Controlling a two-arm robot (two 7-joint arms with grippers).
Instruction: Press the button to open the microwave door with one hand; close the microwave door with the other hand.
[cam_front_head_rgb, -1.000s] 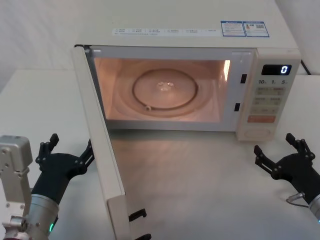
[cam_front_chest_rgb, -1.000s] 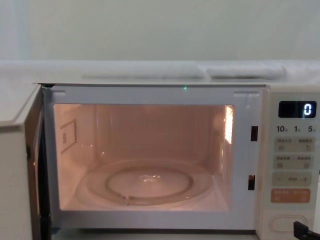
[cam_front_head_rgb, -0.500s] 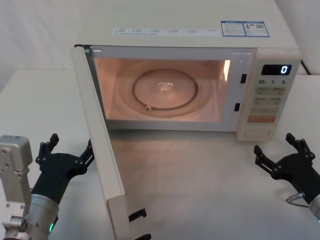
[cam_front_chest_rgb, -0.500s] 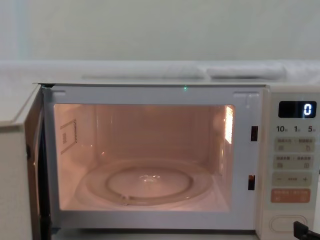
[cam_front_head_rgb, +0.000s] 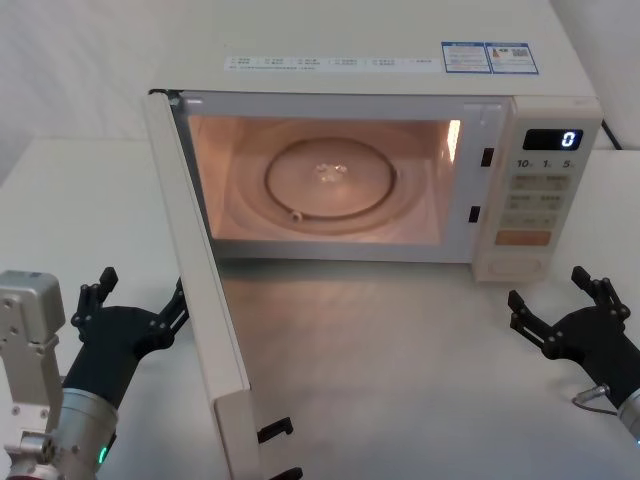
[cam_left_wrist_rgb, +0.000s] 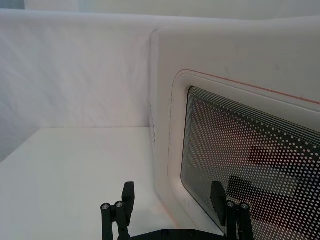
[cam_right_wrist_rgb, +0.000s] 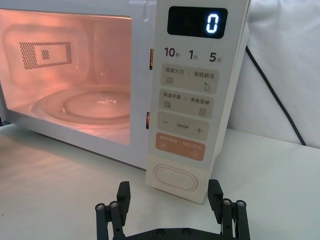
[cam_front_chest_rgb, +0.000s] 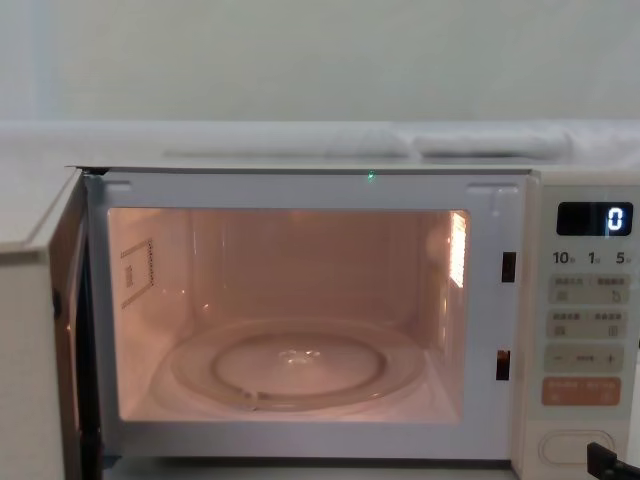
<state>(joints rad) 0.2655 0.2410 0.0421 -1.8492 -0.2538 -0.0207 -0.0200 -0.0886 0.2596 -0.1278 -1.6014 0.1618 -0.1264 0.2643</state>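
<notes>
Door (cam_front_head_rgb: 195, 290) hangs wide open, running down the left of the head view, cavity lit. Left pincer (cam_front_head_rgb: 130, 310) sits lower left, fingers spread and empty, right at the door's outer face by the window. That panel looks stiff, smooth, light on its hinge: no grip needed, I'd push flat on the outer face near the free edge. Right pincer (cam_front_head_rgb: 562, 305) rests lower right on the counter (cam_front_head_rgb: 400, 380), released, just short of the button (cam_right_wrist_rgb: 175, 178).
</notes>
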